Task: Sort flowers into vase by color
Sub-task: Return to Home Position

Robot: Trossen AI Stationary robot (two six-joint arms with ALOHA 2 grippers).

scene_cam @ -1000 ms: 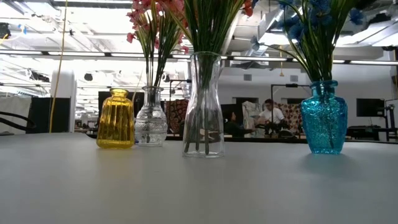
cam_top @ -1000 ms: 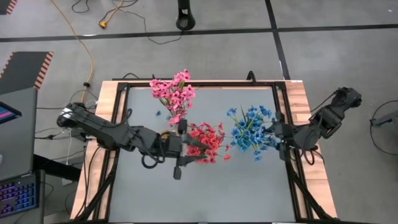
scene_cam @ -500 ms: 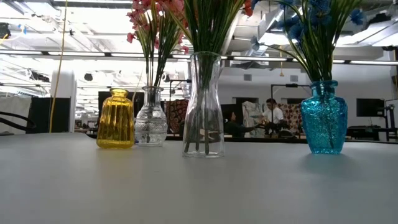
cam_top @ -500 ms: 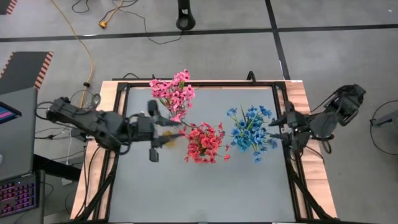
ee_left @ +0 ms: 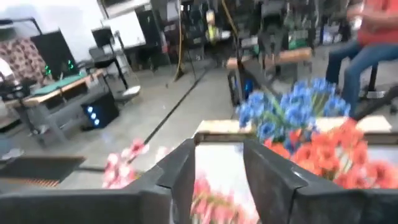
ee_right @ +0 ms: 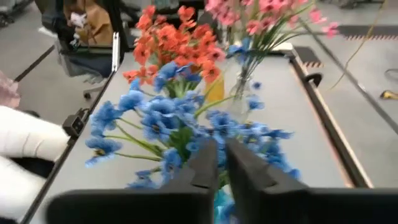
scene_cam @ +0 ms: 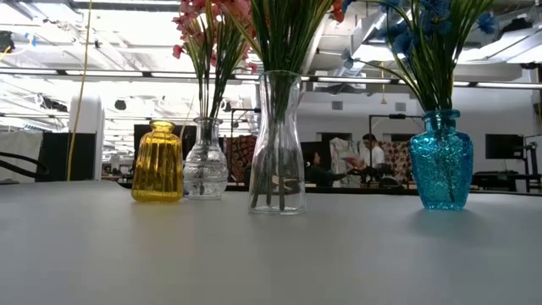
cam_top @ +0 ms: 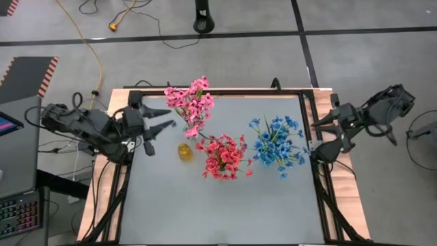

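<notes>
Pink flowers (cam_top: 190,102) stand in a small clear vase (scene_cam: 206,159), coral-red flowers (cam_top: 225,156) in a tall clear vase (scene_cam: 277,144), and blue flowers (cam_top: 276,145) in a blue vase (scene_cam: 441,159). All their stems are down in the vases. A yellow vase (cam_top: 184,150) stands with nothing in it. My left gripper (cam_top: 166,117) hovers open over the table's left edge, pointing at the pink flowers, with nothing between its fingers (ee_left: 177,177). My right gripper (cam_top: 315,124) hangs at the right edge, its fingers (ee_right: 202,163) almost together and holding nothing.
The four vases stand in a row across the table's middle. The grey tabletop (cam_top: 218,212) near the front edge is bare. A black frame (cam_top: 315,164) runs around the table. People sit in the room beyond (scene_cam: 368,157).
My left gripper has drawn back from the coral-red flowers toward the table's left edge. My right gripper has pulled away from the blue flowers toward the right edge. The vases and flowers have stayed where they were.
</notes>
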